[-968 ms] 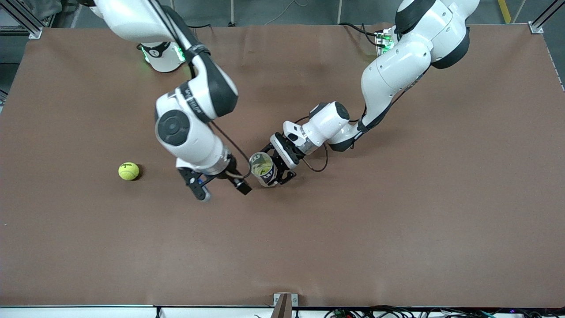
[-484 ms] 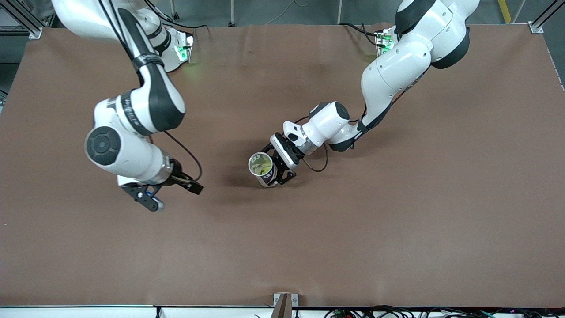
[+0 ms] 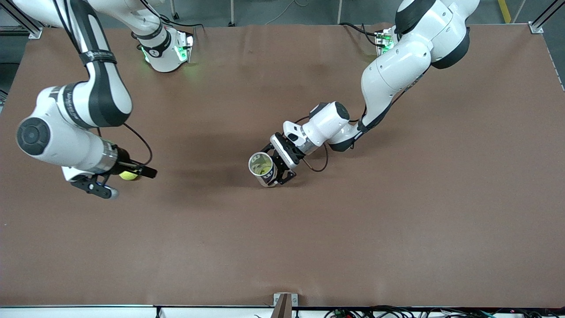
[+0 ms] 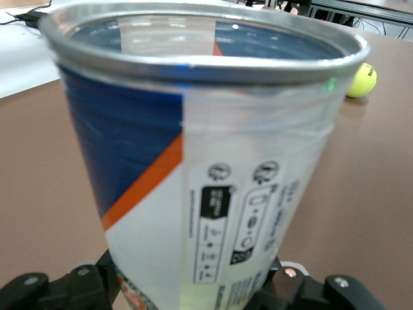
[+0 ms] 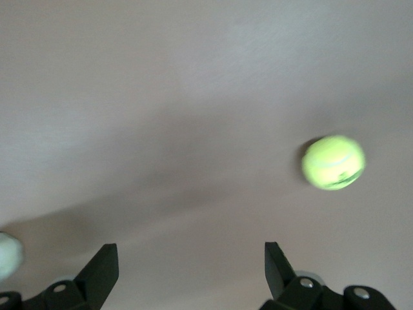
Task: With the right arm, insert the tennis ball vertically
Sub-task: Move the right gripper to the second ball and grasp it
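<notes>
A yellow-green tennis ball (image 3: 129,176) lies on the brown table toward the right arm's end. My right gripper (image 3: 123,181) hangs over it, open and empty. In the right wrist view the ball (image 5: 333,162) lies off to one side, outside the gap of the gripper (image 5: 189,271) and its wide-apart fingers (image 5: 103,268). My left gripper (image 3: 270,174) is shut on an upright open can (image 3: 261,165) with a blue, orange and white label and a metal rim, at mid-table. The can (image 4: 206,161) fills the left wrist view, with the ball (image 4: 361,79) small past it. Something yellow-green shows inside the can.
The brown table cover (image 3: 353,229) reaches to all edges. The arm bases (image 3: 163,48) stand along the edge farthest from the front camera. A small metal bracket (image 3: 282,304) sits at the nearest edge, with cables beside it.
My right arm has swung away from beside the can toward its own end of the table and now hangs over the tennis ball, still open. The left arm and can have not moved.
</notes>
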Tool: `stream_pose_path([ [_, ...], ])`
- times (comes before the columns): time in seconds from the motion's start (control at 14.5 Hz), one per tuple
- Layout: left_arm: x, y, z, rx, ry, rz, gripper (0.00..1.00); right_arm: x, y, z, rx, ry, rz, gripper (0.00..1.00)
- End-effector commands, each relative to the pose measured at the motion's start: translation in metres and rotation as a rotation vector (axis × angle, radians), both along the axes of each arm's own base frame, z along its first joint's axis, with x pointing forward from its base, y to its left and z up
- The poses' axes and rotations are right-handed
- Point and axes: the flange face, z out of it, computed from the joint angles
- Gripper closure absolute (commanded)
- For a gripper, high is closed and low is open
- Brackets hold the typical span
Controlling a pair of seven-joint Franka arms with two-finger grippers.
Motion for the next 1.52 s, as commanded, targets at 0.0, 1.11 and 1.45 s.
stream_pose_path([
  [0.0,-0.003,0.002,0.000,0.005,-0.001,-0.014,0.19,-0.040,-0.045,-0.017,-0.014,-0.047,0.102,0.00],
  [1.11,-0.004,0.005,-0.001,0.011,0.002,-0.019,0.19,-0.082,-0.127,-0.163,-0.067,-0.157,0.139,0.00],
  [1.45,-0.004,0.006,-0.001,0.011,0.002,-0.017,0.19,-0.081,-0.128,-0.190,-0.080,-0.187,0.135,0.00],
])
